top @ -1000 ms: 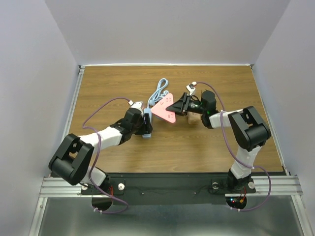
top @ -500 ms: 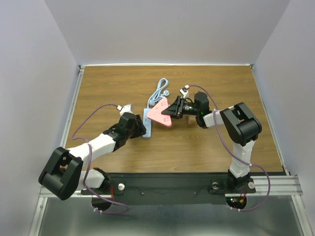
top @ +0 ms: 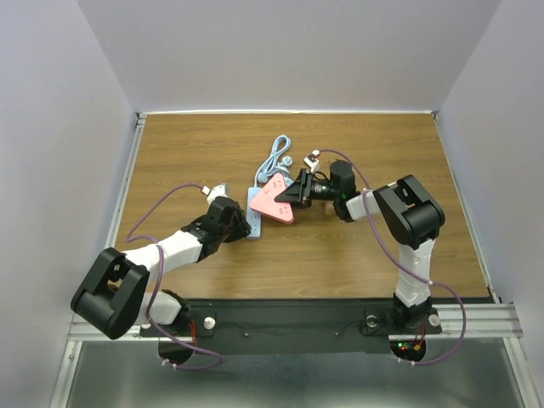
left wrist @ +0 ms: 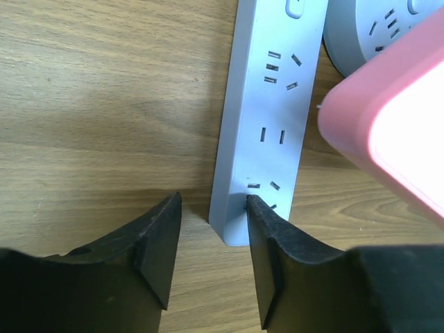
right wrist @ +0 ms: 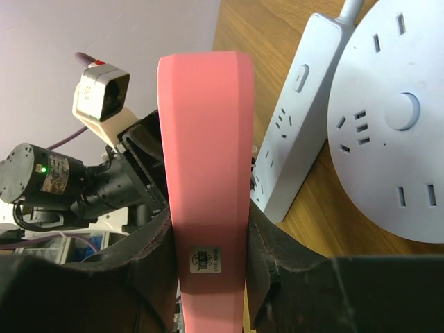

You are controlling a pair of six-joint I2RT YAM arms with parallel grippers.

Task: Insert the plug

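Note:
A pale blue-white power strip (top: 255, 212) lies on the table and also shows in the left wrist view (left wrist: 267, 118) and the right wrist view (right wrist: 295, 118). My right gripper (top: 295, 194) is shut on a pink triangular plug (top: 275, 201), holding it roughly flat just above the strip (right wrist: 205, 152). My left gripper (top: 241, 224) is open, its fingertips (left wrist: 267, 229) at the strip's near end, with the right finger touching the corner. The pink plug fills the upper right of the left wrist view (left wrist: 388, 118).
A round white multi-socket disc (right wrist: 392, 139) lies beside the strip, under the plug. A coiled pale blue cable (top: 276, 153) lies behind the strip. A small wooden block (top: 330, 204) sits under the right arm. The left arm's wrist camera (right wrist: 100, 97) faces the plug.
My right gripper has carried the pink plug leftwards over the strip. My left gripper has drawn back along the strip to its near end.

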